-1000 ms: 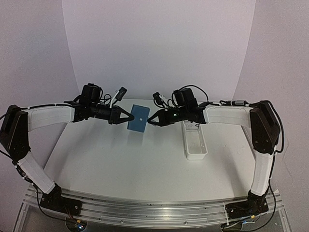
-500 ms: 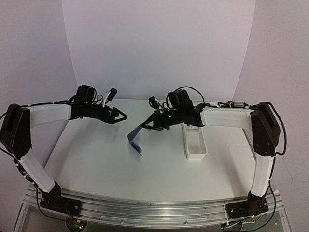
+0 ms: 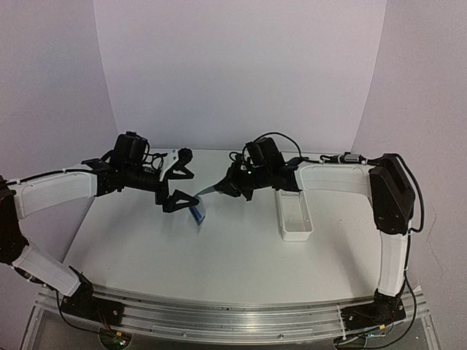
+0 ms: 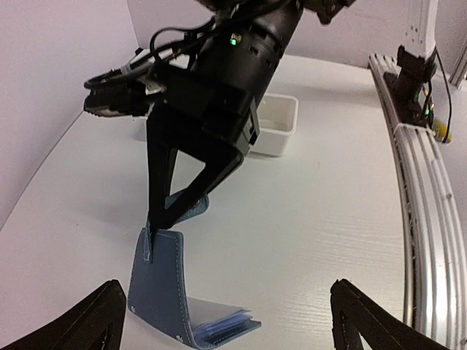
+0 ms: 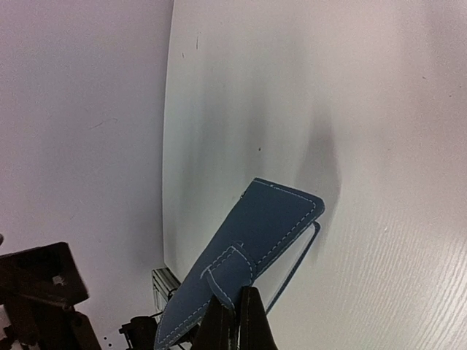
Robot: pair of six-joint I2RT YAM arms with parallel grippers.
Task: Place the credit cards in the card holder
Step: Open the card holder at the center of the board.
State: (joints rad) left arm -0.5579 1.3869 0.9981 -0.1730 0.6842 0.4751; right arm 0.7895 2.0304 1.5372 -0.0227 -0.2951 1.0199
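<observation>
Right fingers (image 5: 252,328) are pinching the card holder (image 4: 159,281) by its flap, holding it raised over the table (image 3: 241,248). Left gripper (image 3: 179,187) is hovering beside it, fingers spread wide.

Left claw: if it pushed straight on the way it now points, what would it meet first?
Most likely the card holder, hanging over the table just ahead, in line with the gap between its open fingers. The right claw pinches the holder's flap from above. Exact depth is unclear.
</observation>
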